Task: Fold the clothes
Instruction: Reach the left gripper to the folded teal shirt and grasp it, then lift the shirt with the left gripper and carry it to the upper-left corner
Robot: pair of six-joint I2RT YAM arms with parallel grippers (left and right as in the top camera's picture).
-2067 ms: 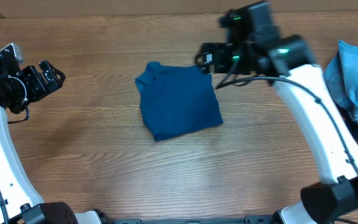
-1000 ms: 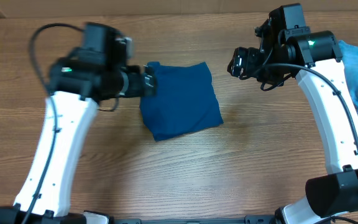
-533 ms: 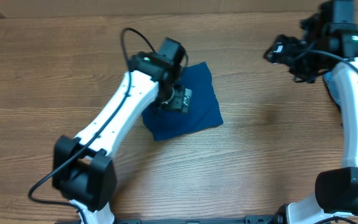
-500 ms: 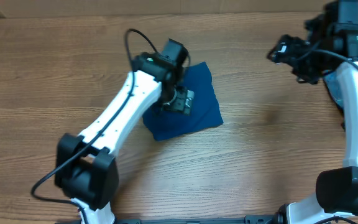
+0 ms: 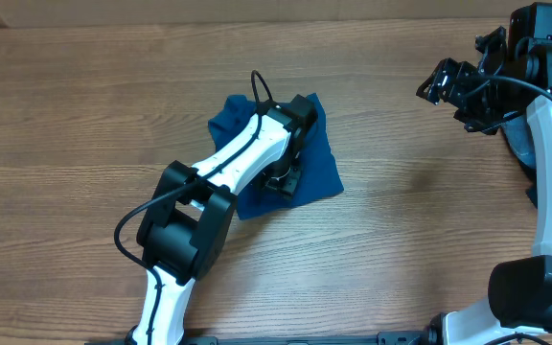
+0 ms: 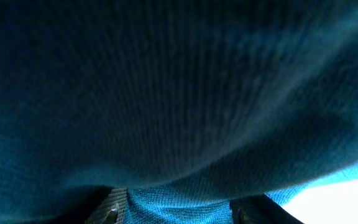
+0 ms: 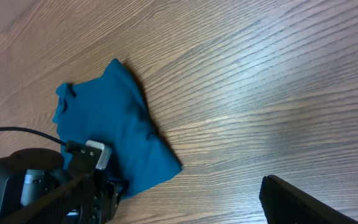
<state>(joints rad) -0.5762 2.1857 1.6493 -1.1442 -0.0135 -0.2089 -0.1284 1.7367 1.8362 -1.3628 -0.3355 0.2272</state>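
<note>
The deep-blue knit shirt lies folded in a rough square at the middle of the wooden table. It also shows in the right wrist view. My left gripper is down on top of the shirt, near its middle. In the left wrist view blue knit fabric fills the frame, and the two fingertips stand apart with fabric bulging between them. My right gripper is open and empty, raised at the far right, well clear of the shirt; its fingers are spread wide.
A light-blue denim garment lies at the table's right edge, partly behind my right arm. My left arm stretches diagonally from the front edge up across the shirt. Bare wood surrounds the shirt.
My left arm has swung in from the far left and come down onto the shirt. My right arm has drawn back from the shirt's top corner to the far right.
</note>
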